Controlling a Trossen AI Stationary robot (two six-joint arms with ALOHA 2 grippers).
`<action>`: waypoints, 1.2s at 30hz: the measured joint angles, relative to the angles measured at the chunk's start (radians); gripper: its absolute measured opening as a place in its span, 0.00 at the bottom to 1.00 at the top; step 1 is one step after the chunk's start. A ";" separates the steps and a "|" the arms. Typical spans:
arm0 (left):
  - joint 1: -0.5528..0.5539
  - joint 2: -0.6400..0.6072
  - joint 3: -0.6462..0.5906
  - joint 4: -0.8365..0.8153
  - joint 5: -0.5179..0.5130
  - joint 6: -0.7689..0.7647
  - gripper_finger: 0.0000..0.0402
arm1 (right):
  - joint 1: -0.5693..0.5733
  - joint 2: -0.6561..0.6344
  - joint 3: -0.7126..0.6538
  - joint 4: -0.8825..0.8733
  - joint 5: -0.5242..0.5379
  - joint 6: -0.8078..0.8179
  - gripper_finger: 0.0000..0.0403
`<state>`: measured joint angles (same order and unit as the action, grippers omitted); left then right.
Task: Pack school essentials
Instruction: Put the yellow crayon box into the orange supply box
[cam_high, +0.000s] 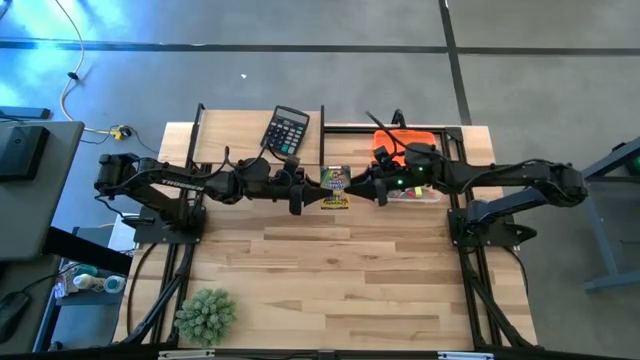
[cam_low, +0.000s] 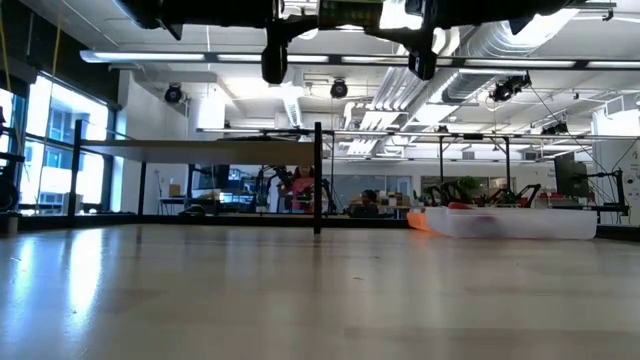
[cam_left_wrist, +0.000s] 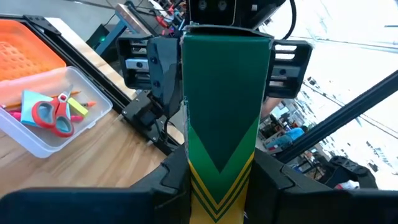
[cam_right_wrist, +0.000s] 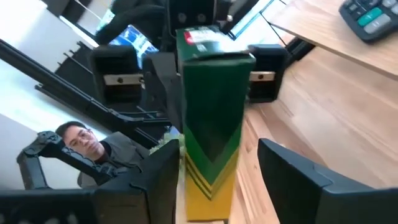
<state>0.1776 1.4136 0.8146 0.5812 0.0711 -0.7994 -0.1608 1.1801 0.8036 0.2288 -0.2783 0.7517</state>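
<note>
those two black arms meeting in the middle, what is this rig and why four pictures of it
It is a robot with two arms at a wooden table. One camera looks straight down, one sits at table height, and one rides on each wrist.

The arms meet in mid-air over a green and yellow box, apparently a handover. The left gripper is shut on the box; in its wrist camera the box fills the middle. The right gripper stands open around the other end.

On a raised shelf lies a black calculator, and on the table a spiky green plant and a clear bin holding red-handled scissors.
</note>
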 joint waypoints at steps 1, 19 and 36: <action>0.000 0.000 0.000 0.000 0.000 0.007 0.23 | 0.000 0.000 0.000 0.012 0.000 0.000 0.50; 0.013 0.000 0.000 -0.001 -0.004 0.018 0.23 | 0.000 0.009 0.000 0.038 0.043 0.080 0.30; 0.019 -0.001 0.001 -0.038 -0.004 0.181 0.37 | 0.000 0.010 0.000 0.037 0.044 0.086 0.25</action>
<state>0.1970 1.4124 0.8154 0.5436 0.0669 -0.6188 -0.1608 1.1896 0.8032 0.2661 -0.2340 0.8379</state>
